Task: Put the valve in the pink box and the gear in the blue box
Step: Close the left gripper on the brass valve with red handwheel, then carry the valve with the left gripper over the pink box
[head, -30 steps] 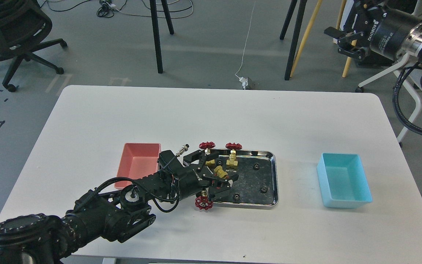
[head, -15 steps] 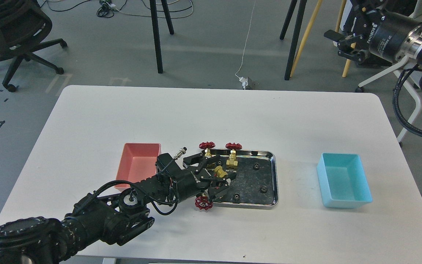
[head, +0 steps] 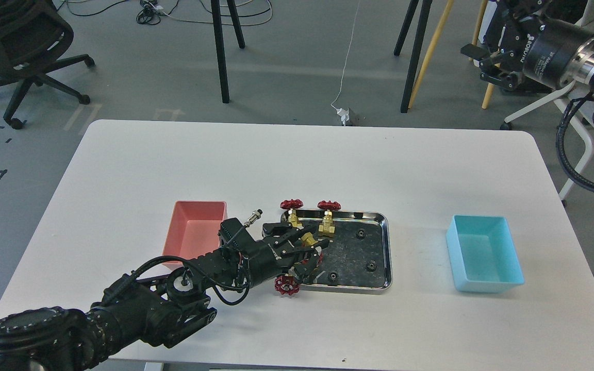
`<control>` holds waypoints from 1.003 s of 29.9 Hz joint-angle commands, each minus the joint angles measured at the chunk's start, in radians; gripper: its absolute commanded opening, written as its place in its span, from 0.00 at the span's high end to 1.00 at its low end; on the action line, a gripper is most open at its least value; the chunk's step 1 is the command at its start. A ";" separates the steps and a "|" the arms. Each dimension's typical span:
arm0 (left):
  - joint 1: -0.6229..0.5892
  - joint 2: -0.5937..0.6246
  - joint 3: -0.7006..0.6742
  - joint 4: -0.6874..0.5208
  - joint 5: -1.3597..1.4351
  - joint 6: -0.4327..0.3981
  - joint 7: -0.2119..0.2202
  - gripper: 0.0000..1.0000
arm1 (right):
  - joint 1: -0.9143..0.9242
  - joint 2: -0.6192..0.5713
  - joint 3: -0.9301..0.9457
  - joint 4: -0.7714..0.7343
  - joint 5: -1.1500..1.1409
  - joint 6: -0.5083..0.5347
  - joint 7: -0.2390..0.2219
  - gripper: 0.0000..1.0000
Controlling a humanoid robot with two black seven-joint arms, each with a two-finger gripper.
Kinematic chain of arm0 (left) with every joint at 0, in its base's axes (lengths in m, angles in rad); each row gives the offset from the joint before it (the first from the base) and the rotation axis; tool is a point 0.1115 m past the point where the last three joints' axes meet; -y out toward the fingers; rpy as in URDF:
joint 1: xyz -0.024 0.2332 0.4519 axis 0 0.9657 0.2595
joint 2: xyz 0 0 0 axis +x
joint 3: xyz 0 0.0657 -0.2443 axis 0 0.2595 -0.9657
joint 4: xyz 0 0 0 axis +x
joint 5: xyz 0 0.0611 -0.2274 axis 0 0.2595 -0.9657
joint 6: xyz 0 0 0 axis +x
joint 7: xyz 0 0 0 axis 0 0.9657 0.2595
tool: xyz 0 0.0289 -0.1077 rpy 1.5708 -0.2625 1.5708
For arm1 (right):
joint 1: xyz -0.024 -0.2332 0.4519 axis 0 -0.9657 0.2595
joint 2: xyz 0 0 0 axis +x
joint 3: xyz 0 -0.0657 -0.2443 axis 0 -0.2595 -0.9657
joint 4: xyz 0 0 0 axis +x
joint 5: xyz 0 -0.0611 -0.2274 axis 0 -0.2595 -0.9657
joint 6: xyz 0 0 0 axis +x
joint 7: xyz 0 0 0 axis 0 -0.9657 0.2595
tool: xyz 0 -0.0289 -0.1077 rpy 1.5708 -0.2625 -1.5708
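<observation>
My left gripper (head: pixel 313 253) reaches over the left part of the steel tray (head: pixel 385 242), its fingers closed around a brass valve (head: pixel 307 239) lying there. Two more valves (head: pixel 328 219) lie at the tray's back left, and a red handwheel (head: pixel 285 285) of another shows at the front left corner under my wrist. Several tiny black gears (head: pixel 360 233) lie in the tray. The pink box (head: pixel 194 232) is empty, just left of my wrist. The blue box (head: pixel 484 253) is empty at the right. My right gripper (head: pixel 482 62) hangs open, high beyond the table's right back corner.
A white table (head: pixel 297 159) carries everything, bare at the back and front. A metal connector (head: pixel 253 215) sticks up from my left wrist. Tripod legs, an office chair and cables stand on the floor beyond the table.
My left gripper's fingers have narrowed around the lying brass valve and the wrist has dropped slightly. The right gripper has shifted a little to the right.
</observation>
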 commanded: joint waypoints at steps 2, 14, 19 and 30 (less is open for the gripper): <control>0.001 0.000 0.007 -0.011 -0.009 -0.002 -0.002 0.71 | -0.002 0.000 -0.001 -0.006 -0.004 0.000 0.000 0.00; -0.071 0.266 -0.156 -0.316 -0.164 -0.007 0.023 0.71 | 0.010 0.020 0.001 -0.049 -0.004 0.000 0.000 0.00; -0.046 0.472 -0.157 -0.445 -0.186 -0.013 0.053 0.70 | 0.022 0.033 0.002 -0.069 -0.004 0.000 0.000 0.00; 0.188 0.646 -0.255 -0.515 -0.120 -0.002 0.064 0.70 | 0.044 0.089 0.001 -0.120 -0.006 0.000 0.000 0.00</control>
